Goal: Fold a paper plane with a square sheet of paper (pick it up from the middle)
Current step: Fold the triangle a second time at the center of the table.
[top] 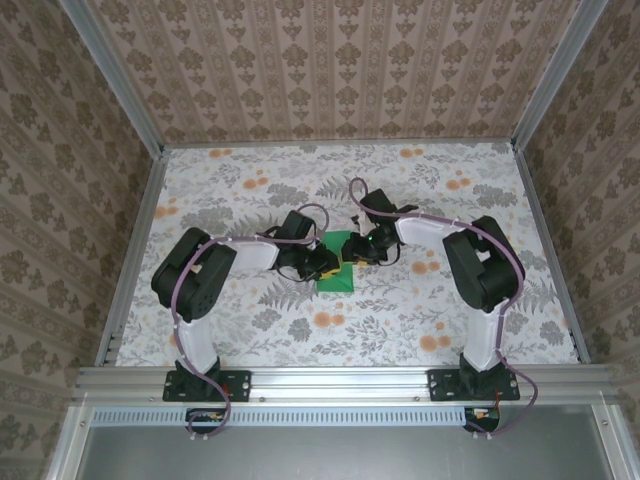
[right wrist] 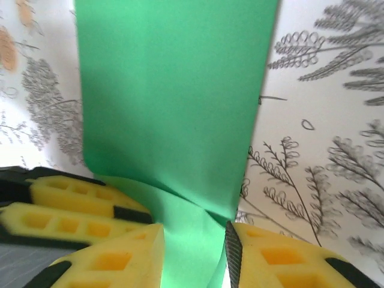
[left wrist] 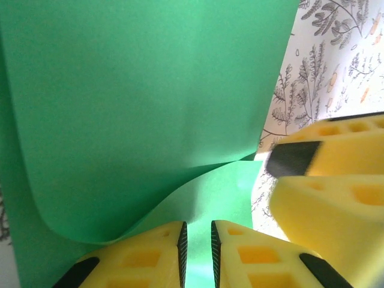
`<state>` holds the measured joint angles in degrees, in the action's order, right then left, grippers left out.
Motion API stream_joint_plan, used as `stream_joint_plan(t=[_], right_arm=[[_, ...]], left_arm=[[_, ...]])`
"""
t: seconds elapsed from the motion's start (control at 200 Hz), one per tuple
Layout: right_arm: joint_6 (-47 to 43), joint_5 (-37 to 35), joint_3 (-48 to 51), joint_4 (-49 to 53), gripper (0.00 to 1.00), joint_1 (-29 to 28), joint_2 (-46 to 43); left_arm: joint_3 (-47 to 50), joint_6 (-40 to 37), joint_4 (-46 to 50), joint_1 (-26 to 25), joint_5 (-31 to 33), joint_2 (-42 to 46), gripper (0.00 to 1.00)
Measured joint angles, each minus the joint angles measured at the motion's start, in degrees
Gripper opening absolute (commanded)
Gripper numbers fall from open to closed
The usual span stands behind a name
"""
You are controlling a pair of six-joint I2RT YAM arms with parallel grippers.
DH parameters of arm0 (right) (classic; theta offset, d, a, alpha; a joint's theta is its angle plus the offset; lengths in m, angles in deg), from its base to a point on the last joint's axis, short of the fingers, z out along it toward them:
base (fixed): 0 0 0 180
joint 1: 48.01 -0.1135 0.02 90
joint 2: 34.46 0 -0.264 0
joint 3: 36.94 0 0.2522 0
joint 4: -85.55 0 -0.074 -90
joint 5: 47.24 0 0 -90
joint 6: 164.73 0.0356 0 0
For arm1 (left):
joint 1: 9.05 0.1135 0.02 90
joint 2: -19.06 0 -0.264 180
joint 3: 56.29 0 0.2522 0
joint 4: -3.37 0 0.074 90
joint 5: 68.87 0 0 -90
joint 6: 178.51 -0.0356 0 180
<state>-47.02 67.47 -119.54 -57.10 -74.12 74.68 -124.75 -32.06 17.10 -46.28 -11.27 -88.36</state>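
You are looking down on a counter covered in a white cloth printed with grey leaves and orange flowers. Brown patterned wallpaper closes it in on the left, far and right sides. Aluminium rails run along the near edge, at the bottom of the frame.

Count two arms, two pincers and one sheet. The left arm reaches in from the lower left and the right arm from the lower right. They meet at the middle of the counter.

Your left pincer sits just left of centre. In its wrist view, the yellow fingers stand a little apart, with green paper seen below the gap.

The square sheet of paper lies at the centre of the counter, between the two pincers. It is not flat. One part curls up and over in a soft bend.

Your right pincer sits just right of centre, close against the left one. Its fingers stand apart, and the green sheet runs through the gap between them.
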Motion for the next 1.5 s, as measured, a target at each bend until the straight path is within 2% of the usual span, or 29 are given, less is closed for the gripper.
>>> stream_joint_plan(t=[0.125,0.245,0.515,0.725,1.095,1.5], right_arm=[[0.6,-2.4,1.0,0.7,0.33,0.0,-5.1],[0.5,-2.8,3.7,0.7,0.25,-0.1,-9.3],[0.9,-1.3,9.5,0.7,0.15,-4.9,-10.5],[1.2,-0.3,9.7,-0.2,0.13,-8.0,-9.9],[1.6,-0.3,9.7,-0.7,0.13,-8.0,-6.1],[1.3,-2.7,9.7,0.5,0.13,-8.0,-5.9]], left_arm=[[-0.6,-0.2,1.4,-0.3,1.0,0.0,0.22],[-0.9,-0.2,2.0,-0.5,1.6,0.0,0.21],[-1.0,-0.2,2.3,-0.7,2.3,0.0,0.21],[-1.0,-0.2,2.4,-0.7,2.4,0.1,0.19],[-1.0,-0.2,2.7,-0.9,3.1,0.1,0.19],[-1.3,-0.2,3.7,-1.0,3.8,0.2,0.18]])
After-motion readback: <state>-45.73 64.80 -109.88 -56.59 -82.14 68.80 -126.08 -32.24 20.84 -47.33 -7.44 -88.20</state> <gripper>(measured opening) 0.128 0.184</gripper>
